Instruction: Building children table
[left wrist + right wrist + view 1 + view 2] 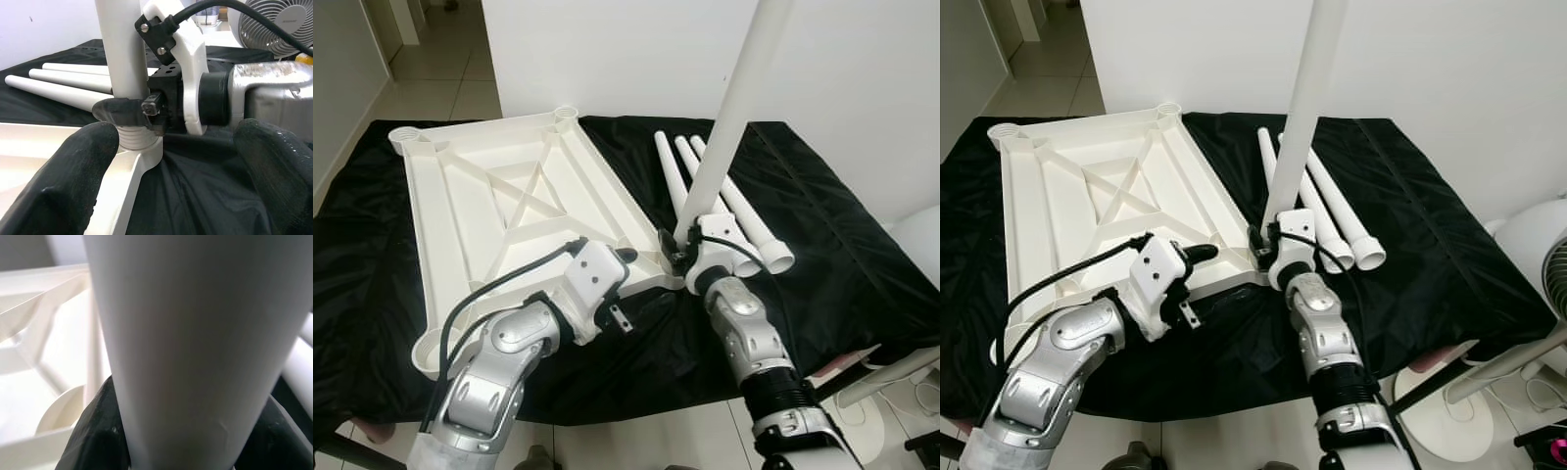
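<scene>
The white tabletop (509, 196) lies upside down on a black cloth, ribs facing up. A white table leg (734, 108) stands upright with its threaded end in the tabletop's near right corner socket (142, 147). My right gripper (680, 247) is shut on this leg just above the socket, one black finger (98, 431) on each side of it. My left gripper (631, 257) hovers at the tabletop's front edge, right beside that corner. It is open, and its fingers (73, 171) straddle the rim with nothing held.
Three more white legs (724, 196) lie side by side on the cloth to the right of the tabletop. A white fan (1547, 264) stands off the table's right end. A white wall runs behind, and a tiled floor lies at far left.
</scene>
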Controlling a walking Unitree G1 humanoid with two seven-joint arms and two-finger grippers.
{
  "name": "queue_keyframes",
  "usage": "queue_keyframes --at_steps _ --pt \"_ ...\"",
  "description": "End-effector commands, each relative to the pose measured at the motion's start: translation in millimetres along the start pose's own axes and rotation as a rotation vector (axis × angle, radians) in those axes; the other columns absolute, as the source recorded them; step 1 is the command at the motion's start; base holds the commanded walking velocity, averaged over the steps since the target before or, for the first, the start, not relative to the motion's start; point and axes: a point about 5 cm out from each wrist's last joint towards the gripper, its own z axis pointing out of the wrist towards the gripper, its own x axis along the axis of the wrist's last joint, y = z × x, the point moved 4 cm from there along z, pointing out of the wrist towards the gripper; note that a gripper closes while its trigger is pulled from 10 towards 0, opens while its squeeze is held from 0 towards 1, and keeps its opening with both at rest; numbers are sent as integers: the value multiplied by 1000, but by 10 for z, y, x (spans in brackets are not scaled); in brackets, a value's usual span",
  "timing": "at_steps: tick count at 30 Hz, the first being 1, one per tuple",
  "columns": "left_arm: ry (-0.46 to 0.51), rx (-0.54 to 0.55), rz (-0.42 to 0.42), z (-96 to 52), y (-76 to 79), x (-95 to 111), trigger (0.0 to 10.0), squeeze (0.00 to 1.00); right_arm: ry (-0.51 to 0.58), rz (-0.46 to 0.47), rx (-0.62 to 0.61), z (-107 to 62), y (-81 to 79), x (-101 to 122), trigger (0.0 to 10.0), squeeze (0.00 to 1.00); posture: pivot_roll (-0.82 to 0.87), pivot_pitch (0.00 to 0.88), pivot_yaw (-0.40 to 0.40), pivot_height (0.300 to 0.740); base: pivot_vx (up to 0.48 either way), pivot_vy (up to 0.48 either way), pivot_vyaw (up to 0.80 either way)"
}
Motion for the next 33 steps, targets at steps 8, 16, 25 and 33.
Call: queue_keyframes --at_steps 8,16,25,33 --pt "-7 91 11 15 -73 4 10000 0 -54 55 -55 -64 -140 -129 10000 0 -15 5 -29 740 0 0 0" --pt "-2 95 7 15 -61 8 10000 0 0 72 -34 -84 -88 -12 10000 1000 -12 2 -39 740 0 0 0" --pt "0 98 9 13 -67 13 10000 0 3 14 66 -106 73 17 10000 0 -14 0 -42 740 0 0 0" --pt "0 92 15 27 -66 14 10000 0 14 -65 285 -123 93 46 10000 0 -20 0 -36 740 0 0 0"
